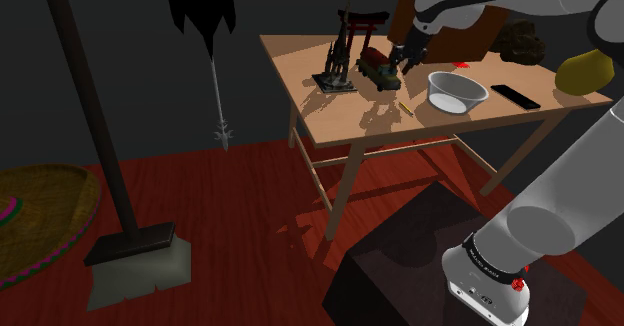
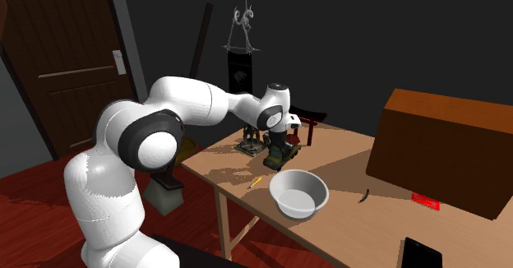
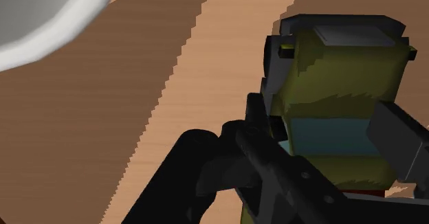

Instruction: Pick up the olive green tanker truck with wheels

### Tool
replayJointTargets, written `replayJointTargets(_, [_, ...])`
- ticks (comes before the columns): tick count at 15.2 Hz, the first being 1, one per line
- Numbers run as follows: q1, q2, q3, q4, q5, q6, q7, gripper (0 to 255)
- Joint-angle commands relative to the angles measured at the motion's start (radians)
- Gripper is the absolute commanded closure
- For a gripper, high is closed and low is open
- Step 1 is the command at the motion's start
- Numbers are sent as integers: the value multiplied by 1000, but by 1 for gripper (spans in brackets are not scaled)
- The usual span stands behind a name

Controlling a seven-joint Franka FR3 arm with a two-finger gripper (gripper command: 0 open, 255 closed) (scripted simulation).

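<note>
The olive green tanker truck [image 1: 376, 68] stands on the wooden table [image 1: 340, 119], between a dark tower model and a white bowl. My black gripper [image 1: 404, 58] comes down on its end nearest the bowl. From the second exterior view the gripper [image 2: 279, 145] sits right over the truck [image 2: 278, 156]. In the wrist view the truck's olive body [image 3: 337, 71] lies between my two fingers [image 3: 260, 123], which stand open around it, so my gripper [image 3: 330, 137] is not yet shut on it. The truck looks level with the tabletop.
A white bowl [image 1: 457, 91] and a yellow pencil [image 1: 405, 105] lie close beside the truck. Also on the table are a dark tower model [image 1: 337, 59], a red gate model [image 1: 360, 22], a black phone [image 1: 515, 96] and a big brown box [image 2: 444, 151].
</note>
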Motion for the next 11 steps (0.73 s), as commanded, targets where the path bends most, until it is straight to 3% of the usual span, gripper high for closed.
replayJointTargets(1, [0,1,0,-1,1,3,-1,255])
replayJointTargets(11, [0,-6,0,19,-5,-25,5,255])
